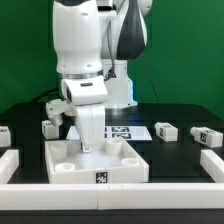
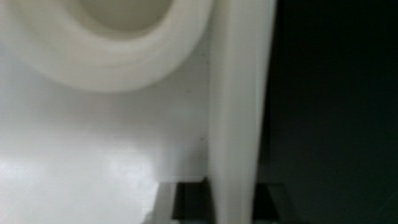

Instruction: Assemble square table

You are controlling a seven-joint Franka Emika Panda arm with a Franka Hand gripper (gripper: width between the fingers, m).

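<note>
Pinching the raised rim of the square top (image 1: 98, 163), our fingers (image 2: 187, 210) are pressed against the thin wall from both sides. The wrist view shows that wall running straight between the two dark tips, with a round leg socket (image 2: 111, 35) close beside it on the top's inner face. In the exterior view the top lies open side up on the dark surface (image 1: 180, 115), just behind the front border rail (image 1: 110, 198). Our grip appears to sit on the rim farthest from that camera, between two corner sockets.

The four legs (image 1: 165, 130) lie loose and apart from the top. Two are toward the exterior view's left and two toward its right, on either side of the marker board (image 1: 128, 131). None is in a socket yet.

We judge this to be an early step: taking hold of the top so it can be shifted to a place where it will sit steady for the legs. The next move calls for sliding it flat rather than lifting it. A grip on one thin wall could let it tilt or slip, and the nearby leg at the exterior view's left needs room.
</note>
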